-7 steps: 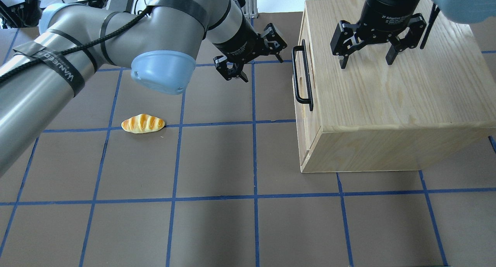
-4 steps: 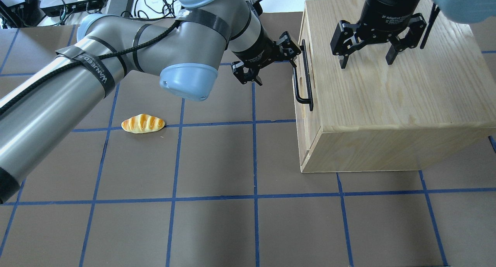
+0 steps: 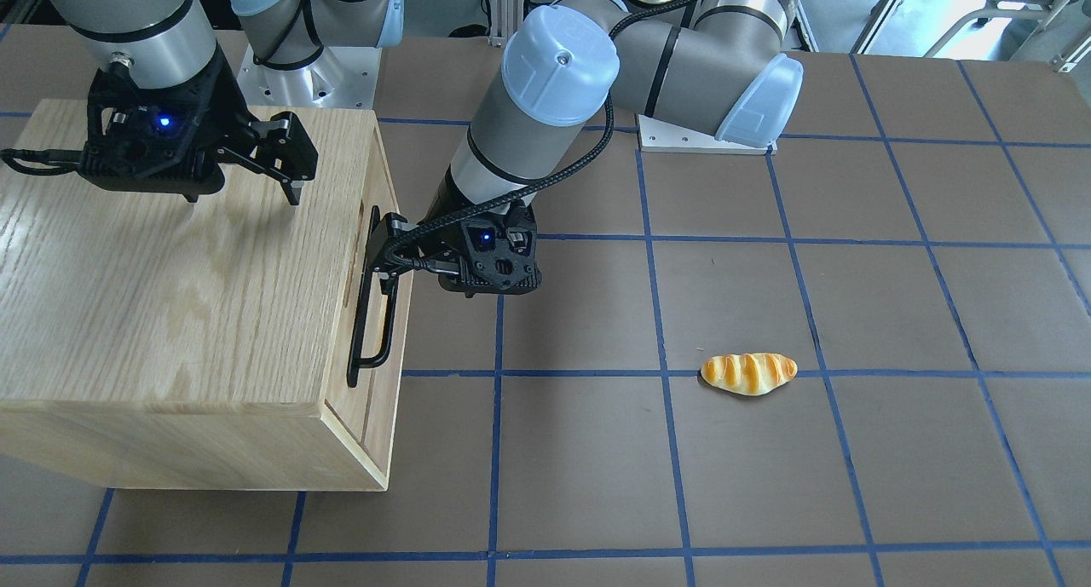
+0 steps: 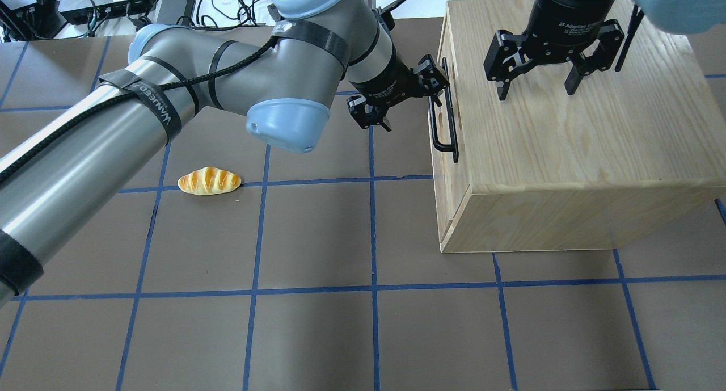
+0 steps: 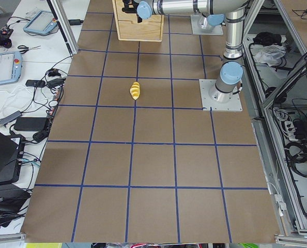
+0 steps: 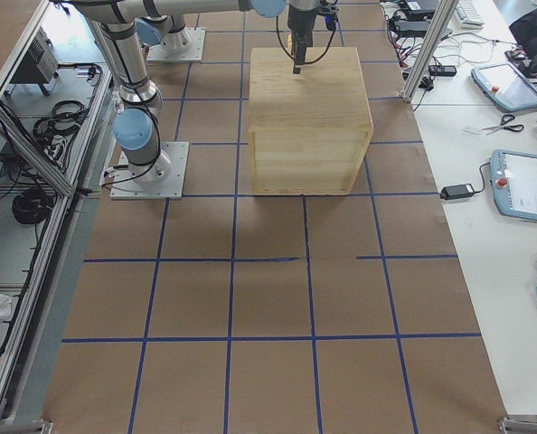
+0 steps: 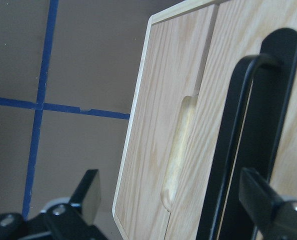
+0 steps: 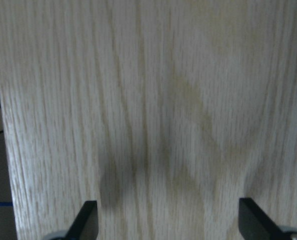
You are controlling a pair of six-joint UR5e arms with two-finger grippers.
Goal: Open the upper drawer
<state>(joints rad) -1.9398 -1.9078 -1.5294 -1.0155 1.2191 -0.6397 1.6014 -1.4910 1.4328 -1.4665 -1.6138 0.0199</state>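
Brown table (image 4: 317, 238): left claw (image 3: 385, 253) gapes astride upper drawer (image 7: 248, 30) handle (image 4: 432, 124); right claw (image 4: 536, 93), labelled "2F Adaptive", gapes.

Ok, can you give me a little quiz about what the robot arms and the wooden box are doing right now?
1. True or false: the light oak-wood upper drawer is already pulled out of the big oak cabinet.
2. What sits between the open fingers of the left gripper?
A. the long black metal bar handle
B. a blue cup
C. nothing at all
3. Fill in the gap: the right gripper is open above the cabinet's ____.

Key: 1 false, the upper drawer looks shut; 2 A; 3 top.
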